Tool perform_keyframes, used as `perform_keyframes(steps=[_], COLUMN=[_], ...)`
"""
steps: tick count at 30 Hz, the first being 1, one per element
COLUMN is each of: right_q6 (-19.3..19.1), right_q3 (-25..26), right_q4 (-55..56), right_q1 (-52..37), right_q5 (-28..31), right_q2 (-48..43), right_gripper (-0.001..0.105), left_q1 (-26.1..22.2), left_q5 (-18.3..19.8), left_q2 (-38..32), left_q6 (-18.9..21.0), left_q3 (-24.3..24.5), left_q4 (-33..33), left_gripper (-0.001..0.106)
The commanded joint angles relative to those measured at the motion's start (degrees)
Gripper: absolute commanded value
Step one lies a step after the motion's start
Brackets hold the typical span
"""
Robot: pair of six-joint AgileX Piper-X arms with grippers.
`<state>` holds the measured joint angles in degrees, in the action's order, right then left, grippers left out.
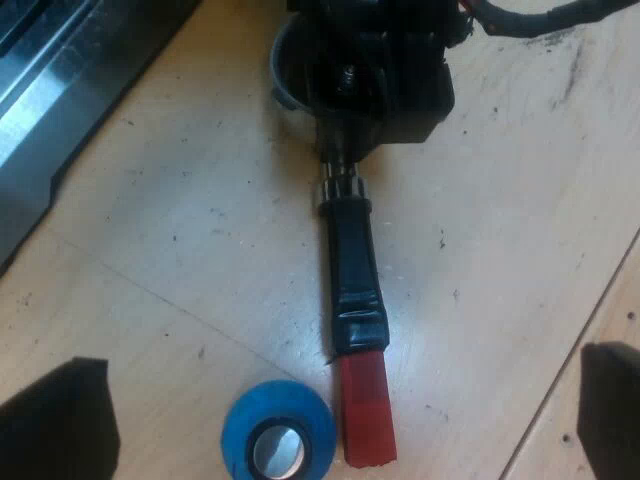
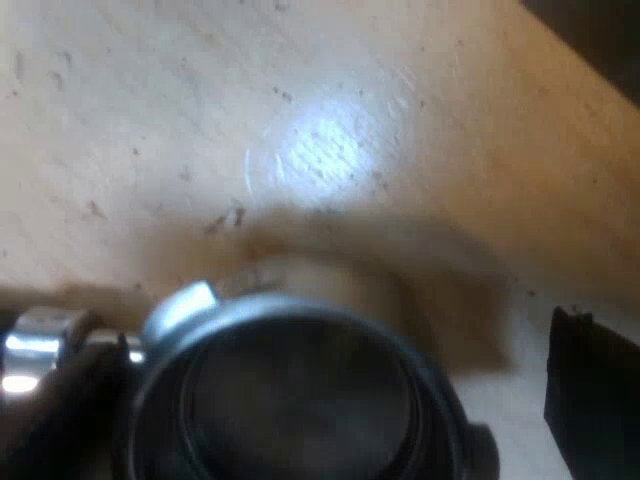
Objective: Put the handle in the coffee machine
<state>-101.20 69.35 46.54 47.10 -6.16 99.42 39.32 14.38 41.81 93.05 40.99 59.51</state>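
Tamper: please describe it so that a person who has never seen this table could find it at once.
On the wooden table lies a metal holder whose dark handle has a red end. Close beside that end is the tamper. It is the only blue thing there, round, with a shiny metal centre.
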Motion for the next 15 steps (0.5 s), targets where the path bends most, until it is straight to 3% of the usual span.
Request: perform_keyframes(steps=[1, 8, 11, 15], right_q6=[-0.2, -0.2, -0.2, 0.3], right_q3=[0.4, 0.4, 0.4, 0.4], right_q4=[0.1, 0.4, 0.5, 1.4], right_q1=[-0.3, -0.3, -0.3, -0.3], right_q5=[-0.6, -0.6, -0.6, -0.6], right_q2=[-0.1, -0.1, -0.1, -0.1], right_gripper=[0.084, 0.081, 0.073, 0.052], left_q1=[0.3, 0.3, 0.3, 0.3], left_q5=[-0.4, -0.4, -0.4, -0.4], left_q2=[0.0, 0.0, 0.0, 0.0], left_q6=[0.1, 0.1, 0.1, 0.1], left_q3=[0.2, 0.2, 0.2, 0.2], left_q4=[-0.7, -0.7, -0.7, -0.7], left_gripper=[0.096, 0.096, 0.096, 0.096])
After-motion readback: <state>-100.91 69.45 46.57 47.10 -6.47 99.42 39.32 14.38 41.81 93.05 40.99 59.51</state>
